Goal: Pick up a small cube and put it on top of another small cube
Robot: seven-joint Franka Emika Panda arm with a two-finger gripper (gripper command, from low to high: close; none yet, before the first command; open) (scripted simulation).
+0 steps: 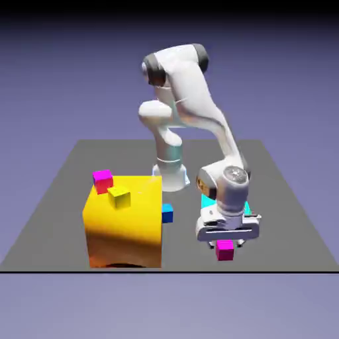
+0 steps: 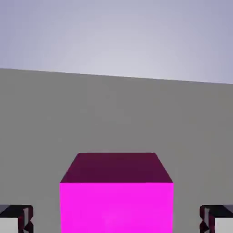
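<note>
**Magenta cube sat between parted fingers, not yet gripped**

Magenta filled the lower middle of the hand view: the small cube (image 2: 116, 200) lay squarely between the two fingertips (image 2: 16, 218), with bare table (image 2: 116, 118) showing on each side of it. The jaws stood fairly wide around the cube and clear of its faces, so nothing was held.

In the exterior view, going left to right, a magenta-topped cube (image 1: 102, 179) and a small yellow cube (image 1: 119, 196) rested on the big yellow block (image 1: 126, 232), well to the left of the gripper (image 1: 226, 240); a small blue cube (image 1: 167, 212) sat nearer. The small cube (image 1: 225, 249) lay directly beneath the gripper, centred. Judging by that alignment, closing straight in should catch it.
</note>
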